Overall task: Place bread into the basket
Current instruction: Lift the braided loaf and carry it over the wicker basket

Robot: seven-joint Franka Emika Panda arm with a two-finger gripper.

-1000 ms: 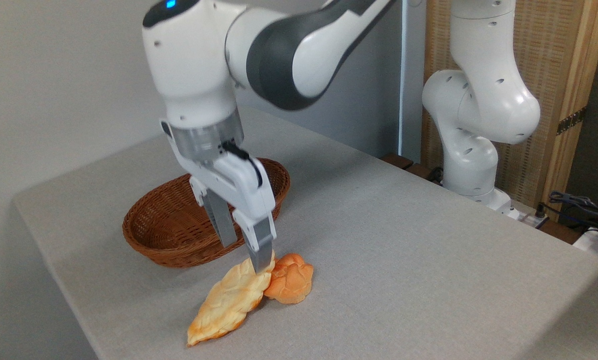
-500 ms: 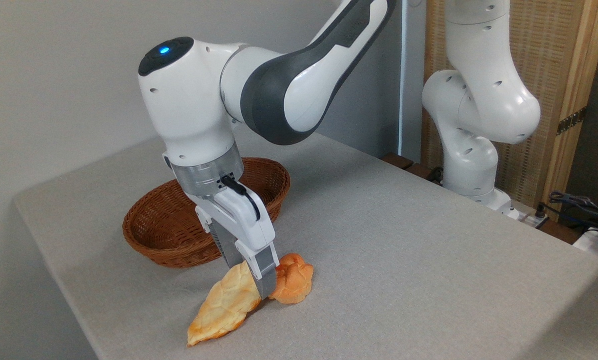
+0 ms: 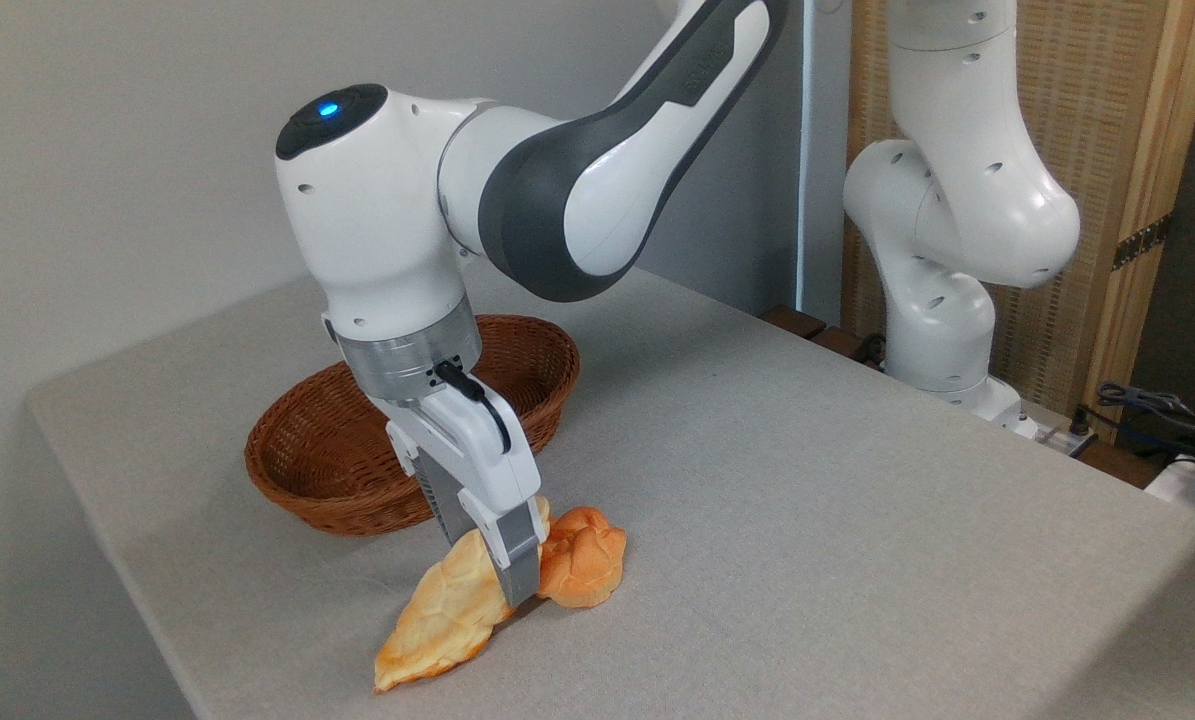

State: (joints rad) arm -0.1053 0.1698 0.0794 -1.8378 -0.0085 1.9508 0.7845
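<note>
The bread (image 3: 435, 622), a long pale golden braided loaf with a browner tip, lies on the grey table near its front edge. My gripper (image 3: 489, 568) is down on the loaf's upper end. Its fingers stand apart with one on each side of the loaf, the near fingertip (image 3: 520, 585) between the loaf and a bun. The far fingertip is partly hidden behind the bread. The reddish-brown wicker basket (image 3: 297, 480) sits just behind, with nothing visible inside.
A small round orange knotted bun (image 3: 585, 566) touches the loaf on its right side. The table's front-left edge (image 3: 187, 690) runs close to the loaf's lower tip. The arm's white base (image 3: 942, 340) and cables (image 3: 1172, 410) are at the far right.
The gripper has come down from just above the loaf until its fingers straddle the loaf's upper end. The finger gap looks unchanged. Loaf, bun and basket have stayed put.
</note>
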